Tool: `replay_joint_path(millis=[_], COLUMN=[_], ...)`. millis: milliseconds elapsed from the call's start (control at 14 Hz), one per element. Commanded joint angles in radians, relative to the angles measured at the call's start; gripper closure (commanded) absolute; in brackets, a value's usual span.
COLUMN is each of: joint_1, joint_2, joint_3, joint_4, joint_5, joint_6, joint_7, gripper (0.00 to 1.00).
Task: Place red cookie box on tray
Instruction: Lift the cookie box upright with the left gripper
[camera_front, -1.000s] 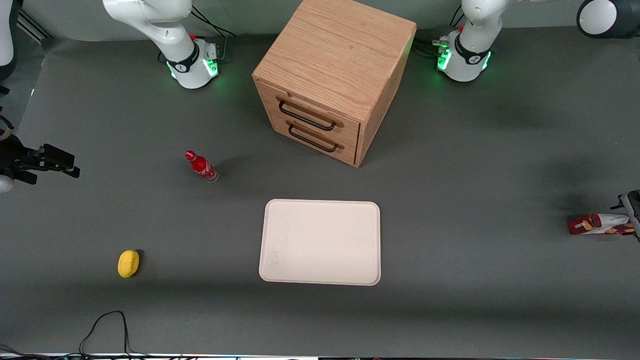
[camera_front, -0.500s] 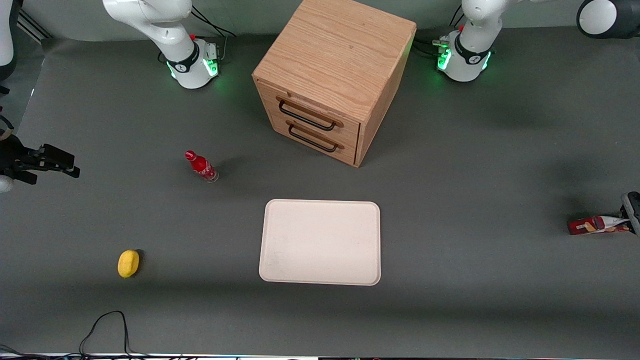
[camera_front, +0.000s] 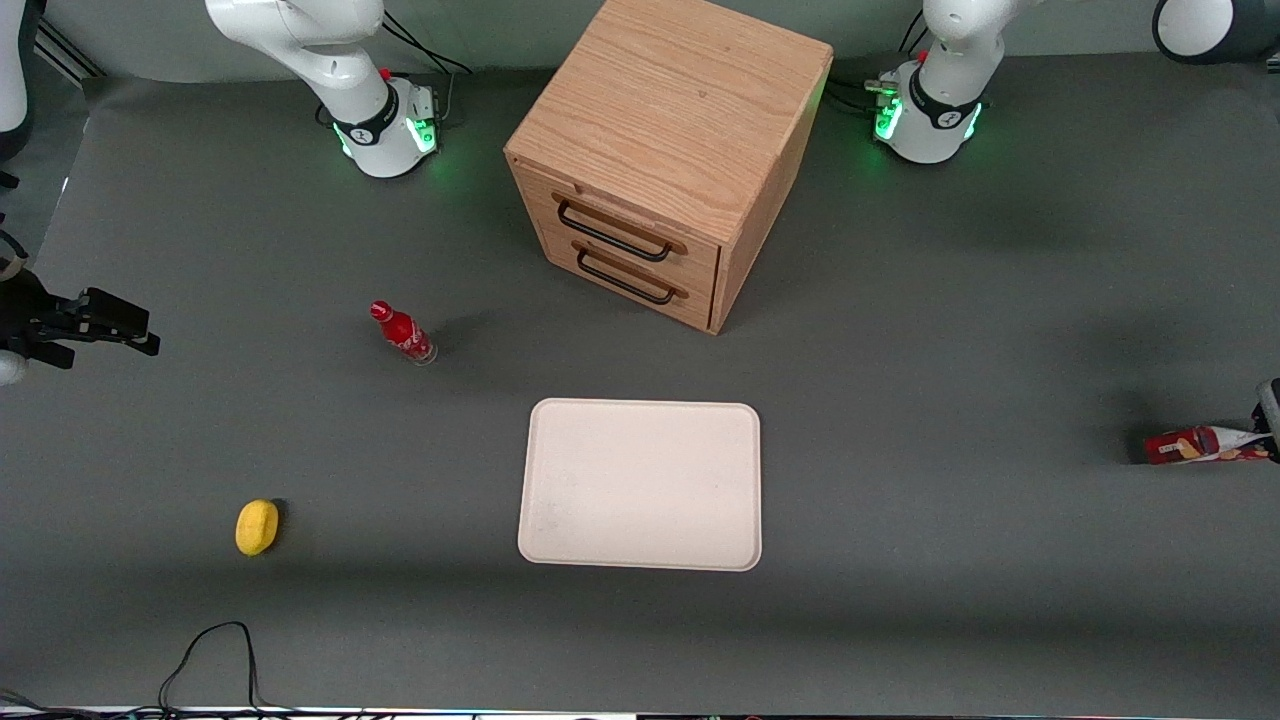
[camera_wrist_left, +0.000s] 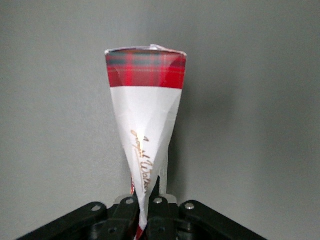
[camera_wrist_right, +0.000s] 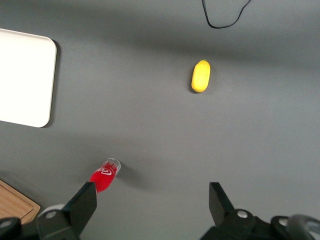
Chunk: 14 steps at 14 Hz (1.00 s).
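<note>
The red cookie box (camera_front: 1200, 445) is at the working arm's end of the table, lying roughly level and slightly off the grey surface. My left gripper (camera_front: 1268, 432) is mostly cut off at the picture's edge and holds the box by one end. In the left wrist view the fingers (camera_wrist_left: 127, 207) are shut on the white end of the box (camera_wrist_left: 146, 125), pinching it flat, and its red tartan end points away. The cream-white tray (camera_front: 640, 485) lies flat in the middle of the table, nearer the front camera than the cabinet, with nothing on it. It also shows in the right wrist view (camera_wrist_right: 25, 75).
A wooden drawer cabinet (camera_front: 665, 150) stands farther from the camera than the tray. A small red bottle (camera_front: 402, 332) and a yellow lemon-like object (camera_front: 257, 527) lie toward the parked arm's end. A black cable (camera_front: 215, 650) loops near the front edge.
The cookie box has risen slightly and shifted a little toward the working arm's end, held in the gripper. Nothing else has moved.
</note>
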Motion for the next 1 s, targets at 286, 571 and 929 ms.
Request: replay_joint_path(millis=[286, 571, 929], joint_1=[-0.131, -0.196, -0.364], joint_2=[-0.356, -0.464, -0.466], joint_3=[0.017, 0.011, -0.006], joint_4=[-0.022, -0.019, -0.003], joint_5=[0.062, 0.060, 0.032], joint_6=[-0.450, -0.598, -0.633], joint_7=[-0.298, -0.514, -0.895], gripper=[1.00, 1.00, 1.00])
